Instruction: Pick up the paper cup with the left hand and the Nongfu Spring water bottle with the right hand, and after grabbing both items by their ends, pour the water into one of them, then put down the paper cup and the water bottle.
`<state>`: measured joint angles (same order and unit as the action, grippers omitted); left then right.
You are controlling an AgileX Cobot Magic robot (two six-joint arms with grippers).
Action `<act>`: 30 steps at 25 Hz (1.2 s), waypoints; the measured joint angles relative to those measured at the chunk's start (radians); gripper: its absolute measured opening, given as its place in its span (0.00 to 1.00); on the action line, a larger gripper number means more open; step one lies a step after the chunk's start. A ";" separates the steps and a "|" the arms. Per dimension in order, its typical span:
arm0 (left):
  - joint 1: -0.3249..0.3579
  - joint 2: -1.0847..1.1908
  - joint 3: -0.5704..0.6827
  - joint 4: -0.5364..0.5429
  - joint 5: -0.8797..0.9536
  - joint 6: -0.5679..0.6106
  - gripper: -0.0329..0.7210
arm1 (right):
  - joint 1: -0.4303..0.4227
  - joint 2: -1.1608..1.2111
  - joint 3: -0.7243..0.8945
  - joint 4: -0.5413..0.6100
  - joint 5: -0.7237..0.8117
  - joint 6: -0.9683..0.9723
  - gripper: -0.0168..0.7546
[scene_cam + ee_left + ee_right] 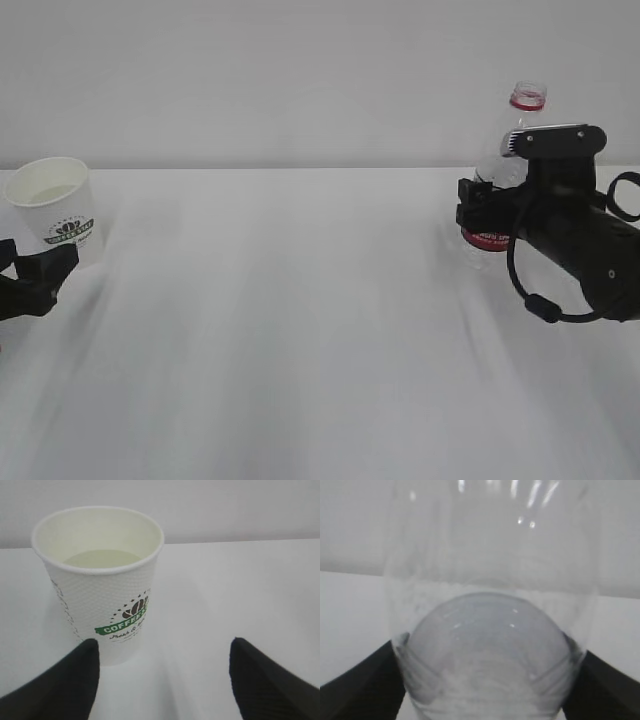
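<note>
Exterior view shows the paper cup (56, 211) at the far left of the white worktop (300, 330), upright, white with a dimpled wall and a green logo. Pale liquid (102, 558) fills its lower part. The left hand (162, 680) is open just before it, not touching. At the right stands the clear water bottle (505, 175), uncapped, between the spread fingers of the right hand (485, 680).

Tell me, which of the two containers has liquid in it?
The paper cup on the left: liquid shows partway up its cream inside. The water bottle on the right looks clear and empty, uncapped, with only a red neck ring and label.
</note>
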<state>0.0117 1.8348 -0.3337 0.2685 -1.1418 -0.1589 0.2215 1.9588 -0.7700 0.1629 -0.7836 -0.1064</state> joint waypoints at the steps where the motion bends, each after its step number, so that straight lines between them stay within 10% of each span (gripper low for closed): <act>1: 0.000 0.000 0.000 0.000 0.000 0.000 0.82 | 0.000 -0.009 0.000 0.000 0.000 0.002 0.87; 30: 0.000 -0.007 0.015 0.000 0.000 0.000 0.82 | 0.000 -0.206 0.109 -0.015 0.077 0.027 0.87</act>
<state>0.0117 1.8277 -0.3187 0.2685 -1.1418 -0.1589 0.2215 1.7523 -0.6608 0.1476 -0.7067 -0.0798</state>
